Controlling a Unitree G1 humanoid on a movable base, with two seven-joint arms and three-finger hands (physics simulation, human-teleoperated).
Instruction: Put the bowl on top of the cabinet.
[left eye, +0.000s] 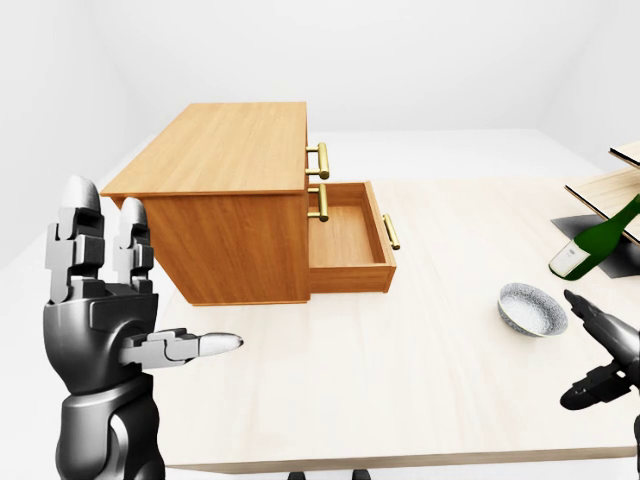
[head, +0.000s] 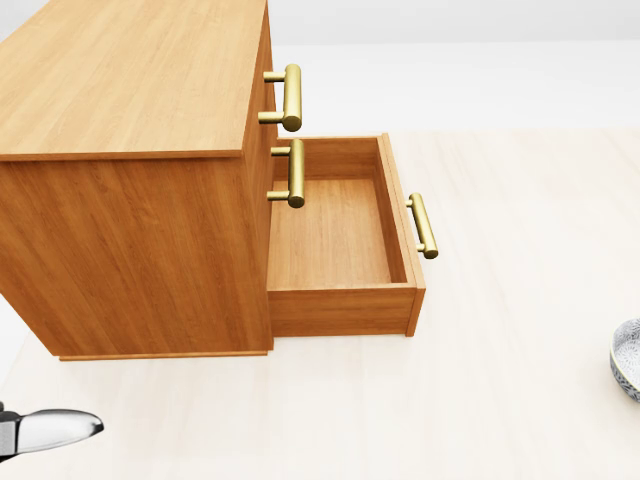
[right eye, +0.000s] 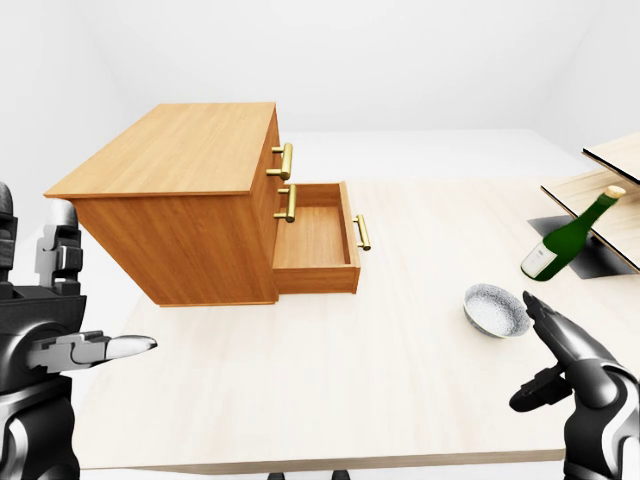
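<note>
Fingers (right eye: 560, 325) of the right hand (right eye: 575, 365) are seen spread and empty, held just beside the small grey speckled ceramic bowl (right eye: 495, 309), which rests on the pale wooden tabletop (right eye: 400, 380) at the right of the right-eye view, well apart from the light-brown wooden cabinet (right eye: 180, 160) at upper left. Nothing is carried by the bowl as far as can be seen. The left hand (left eye: 105, 330) is raised at the left edge with its fingers (left eye: 95, 235) extended and nothing gripped.

A slip is judged the main risk: the shallow, smooth rim could be pinched poorly and the bowl dropped or tipped on the long carry across. The dark green glass bottle (right eye: 570, 240), leaning against a wooden rack (right eye: 610, 195) near the bowl, could be knocked by the reaching arm. The lowest drawer (head: 340, 235), with brass handles, is pulled out and empty; the bowl could be wrongly set inside it.
</note>
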